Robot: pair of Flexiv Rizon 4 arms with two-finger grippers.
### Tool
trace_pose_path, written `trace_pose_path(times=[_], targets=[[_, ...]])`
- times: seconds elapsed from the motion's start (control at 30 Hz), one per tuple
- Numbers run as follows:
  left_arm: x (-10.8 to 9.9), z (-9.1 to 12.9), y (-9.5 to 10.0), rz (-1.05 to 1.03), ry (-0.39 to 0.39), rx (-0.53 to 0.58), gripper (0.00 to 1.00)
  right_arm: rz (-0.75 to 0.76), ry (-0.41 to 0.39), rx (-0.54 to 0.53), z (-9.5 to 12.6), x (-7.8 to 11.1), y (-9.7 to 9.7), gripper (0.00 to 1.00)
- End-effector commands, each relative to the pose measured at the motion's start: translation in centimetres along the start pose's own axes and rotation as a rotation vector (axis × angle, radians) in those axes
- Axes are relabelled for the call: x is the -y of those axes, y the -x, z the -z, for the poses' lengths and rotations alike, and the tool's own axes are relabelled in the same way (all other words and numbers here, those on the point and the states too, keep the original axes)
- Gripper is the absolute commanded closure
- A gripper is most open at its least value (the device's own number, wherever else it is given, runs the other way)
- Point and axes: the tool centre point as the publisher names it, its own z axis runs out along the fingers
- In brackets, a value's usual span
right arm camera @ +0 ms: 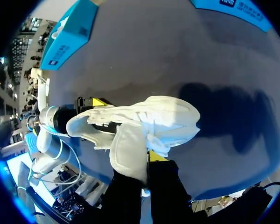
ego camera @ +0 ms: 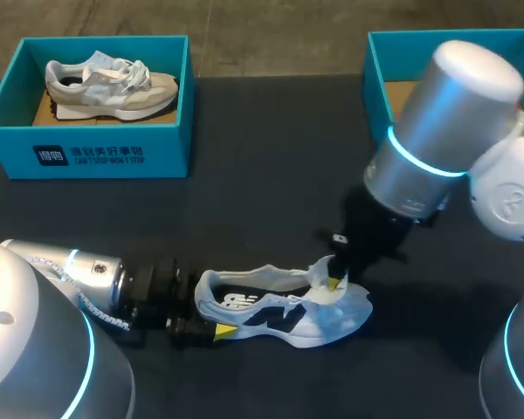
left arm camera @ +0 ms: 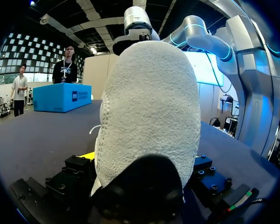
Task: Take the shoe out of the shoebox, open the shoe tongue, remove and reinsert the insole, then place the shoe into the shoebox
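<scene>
A white sneaker (ego camera: 279,312) with a dark side logo stands on the dark table, toe to the right. My left gripper (ego camera: 211,325) has the heel between its wide-set fingers, which touch it on both sides. In the left wrist view the fuzzy white heel (left arm camera: 149,116) fills the space between the fingers (left arm camera: 77,170). My right gripper (ego camera: 336,281) hangs over the laced front, shut on the shoe tongue (right arm camera: 129,151) and holding it lifted away from the shoe (right arm camera: 158,119). The insole is partly visible.
A blue shoebox (ego camera: 87,153) at the back left holds a second pale sneaker (ego camera: 112,85). Another blue shoebox (ego camera: 377,74) at the back right is partly hidden by my right arm. Bare dark tabletop lies between the boxes and the shoe.
</scene>
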Motion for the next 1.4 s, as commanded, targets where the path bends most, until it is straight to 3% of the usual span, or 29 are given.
trace_pose_path(times=[0.03,0.47,0.93,0.97,1.1,1.17,1.2,1.23,1.3,1.33,1.4], targets=[[-0.3,-0.3,0.0,0.001,0.003,0.003,1.00,-0.001,0.012,-0.230,0.2,0.4,2.8,1.00],[-0.3,-0.3,0.0,0.001,0.003,0.003,1.00,0.064,0.007,-0.391,-1.5,-0.1,4.7,1.00],[-0.3,-0.3,0.0,0.001,0.003,0.003,1.00,0.062,0.003,-0.438,-2.7,-0.9,6.1,0.97],[-0.3,-0.3,0.0,0.001,0.003,0.003,1.00,0.063,0.005,-0.439,-2.5,-0.8,6.1,0.94],[-0.3,-0.3,0.0,0.001,0.003,0.003,1.00,0.096,0.033,-0.406,-0.9,-0.2,5.4,0.61],[-0.3,-0.3,0.0,0.001,0.003,0.003,1.00,0.108,0.046,-0.380,0.0,0.2,5.0,0.52],[-0.3,-0.3,0.0,0.001,0.003,0.003,1.00,0.112,0.054,-0.364,0.5,0.4,4.8,0.44],[-0.3,-0.3,0.0,0.001,0.003,0.003,1.00,0.121,0.061,-0.349,1.0,0.7,4.6,0.28],[-0.3,-0.3,0.0,0.001,0.003,0.003,1.00,0.123,0.077,-0.309,2.0,1.2,4.1,0.11],[-0.3,-0.3,0.0,0.001,0.003,0.003,1.00,0.130,0.086,-0.292,2.4,1.5,3.8,0.05],[-0.3,-0.3,0.0,0.001,0.003,0.003,1.00,0.140,0.102,-0.251,3.3,1.9,3.4,0.04]])
